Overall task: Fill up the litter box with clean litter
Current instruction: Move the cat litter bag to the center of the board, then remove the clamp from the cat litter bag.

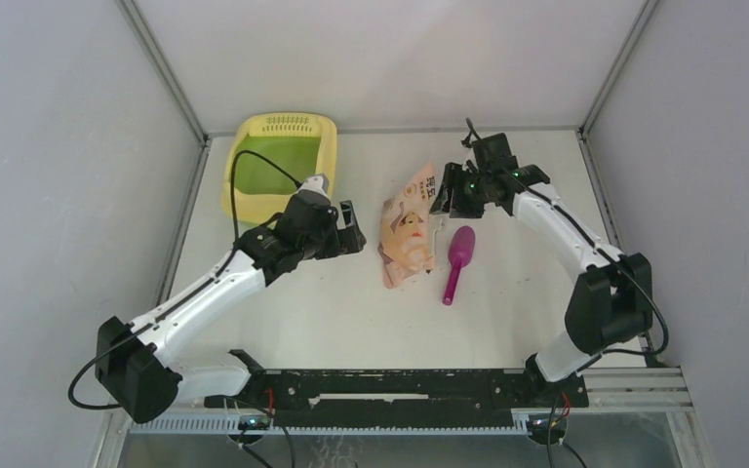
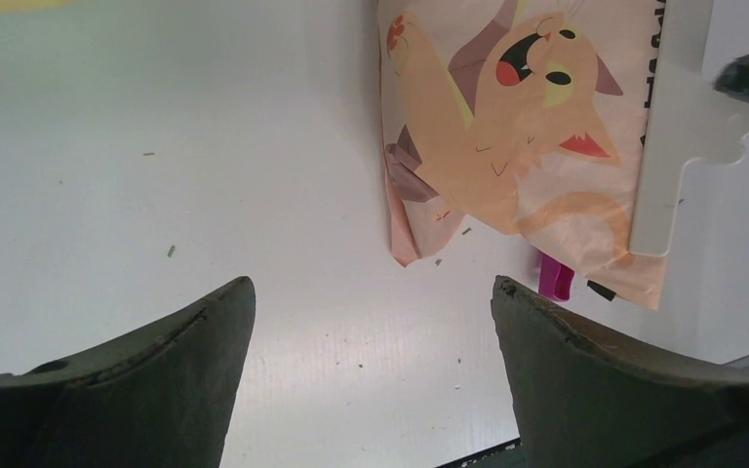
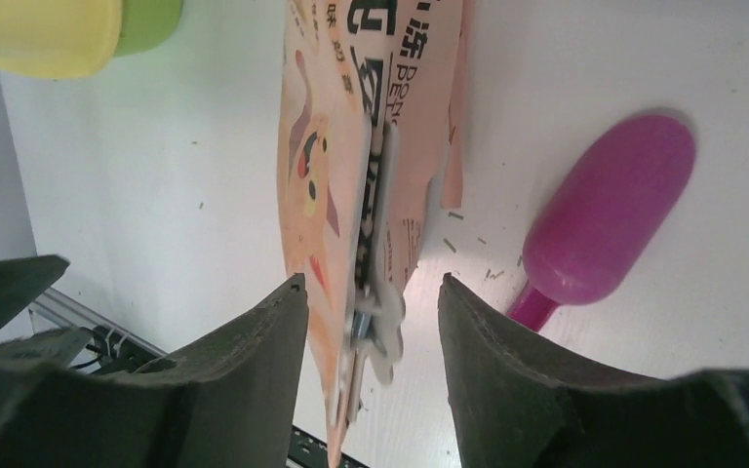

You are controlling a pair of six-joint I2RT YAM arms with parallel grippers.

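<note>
Showing litter box (image 1: 288, 124) at far left, green floor bare, well apart from peach bag (image 1: 408, 234) standing upright near centre. Right gripper (image 3: 369, 283) parted astride white strip (image 3: 378, 156) of bag, clamping nothing; left gripper (image 2: 371, 288) wide, empty. Risk: weak regrasp letting bag sag, spilling litter short of box.

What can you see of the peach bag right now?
The peach bag is crinkled printed plastic with a cartoon cat and dark lettering, a white clip along one edge. It stands upright on the table between the litter box and the magenta scoop. The right gripper straddles the clip, open, not pinching it.
</note>
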